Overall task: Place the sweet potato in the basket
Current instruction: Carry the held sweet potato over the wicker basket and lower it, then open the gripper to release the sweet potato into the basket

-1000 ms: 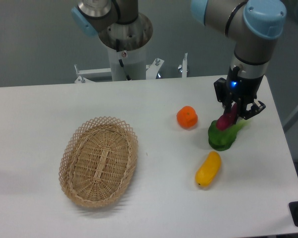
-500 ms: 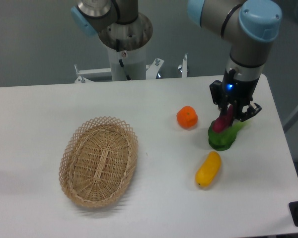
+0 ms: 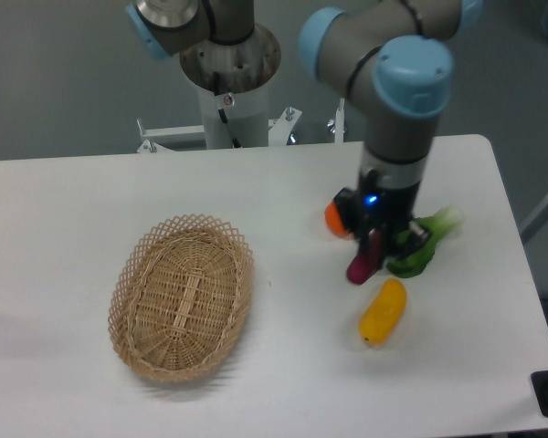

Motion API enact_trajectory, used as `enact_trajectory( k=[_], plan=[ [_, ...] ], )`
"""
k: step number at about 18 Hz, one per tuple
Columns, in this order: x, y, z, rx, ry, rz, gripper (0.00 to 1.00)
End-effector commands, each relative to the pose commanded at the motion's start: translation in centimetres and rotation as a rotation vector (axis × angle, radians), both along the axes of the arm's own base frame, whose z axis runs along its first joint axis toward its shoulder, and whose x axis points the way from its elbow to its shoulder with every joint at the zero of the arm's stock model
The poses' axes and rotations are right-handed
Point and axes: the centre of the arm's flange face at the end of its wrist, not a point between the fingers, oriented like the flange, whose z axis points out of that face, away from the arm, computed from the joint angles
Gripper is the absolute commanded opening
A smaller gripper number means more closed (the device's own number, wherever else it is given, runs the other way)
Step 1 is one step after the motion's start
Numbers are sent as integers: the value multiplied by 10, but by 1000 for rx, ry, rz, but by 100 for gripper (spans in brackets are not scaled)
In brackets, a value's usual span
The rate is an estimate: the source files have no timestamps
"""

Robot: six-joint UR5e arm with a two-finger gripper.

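My gripper (image 3: 373, 245) is shut on the sweet potato (image 3: 363, 263), a small magenta-purple piece that hangs down from the fingers above the table. It hovers just left of the green vegetable and above the yellow one. The basket (image 3: 182, 296), an oval tan wicker one, lies on the left half of the table with nothing in it, well to the left of the gripper.
A yellow oblong vegetable (image 3: 383, 311) lies just below the gripper. A green leafy vegetable (image 3: 424, 245) lies to its right. An orange fruit (image 3: 334, 217) is partly hidden behind the gripper. The robot's base (image 3: 230, 87) stands at the table's far edge.
The gripper has carried the sweet potato off the green vegetable and leftward, toward the basket. The arm now covers part of the orange fruit.
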Motion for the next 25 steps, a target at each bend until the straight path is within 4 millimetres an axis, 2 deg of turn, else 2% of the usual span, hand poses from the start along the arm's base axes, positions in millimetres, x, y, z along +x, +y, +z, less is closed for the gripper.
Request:
enact_trajectory(
  k=[3, 8, 9, 12, 14, 19, 23, 25],
  plan=[
    [52, 32, -11, 47, -25, 50, 26],
    [139, 60, -49, 0, -89, 1, 26],
    [162, 62, -77, -46, -116, -21, 26],
    [194, 71, -109, -90, -51, -78, 26],
    [203, 76, -130, -132, -19, -136, 26],
    [217, 76, -159, -196, -17, -249, 26],
    [223, 76, -172, -225, -15, -293, 26],
    [224, 67, -182, -268, 4, -330, 26]
  ],
)
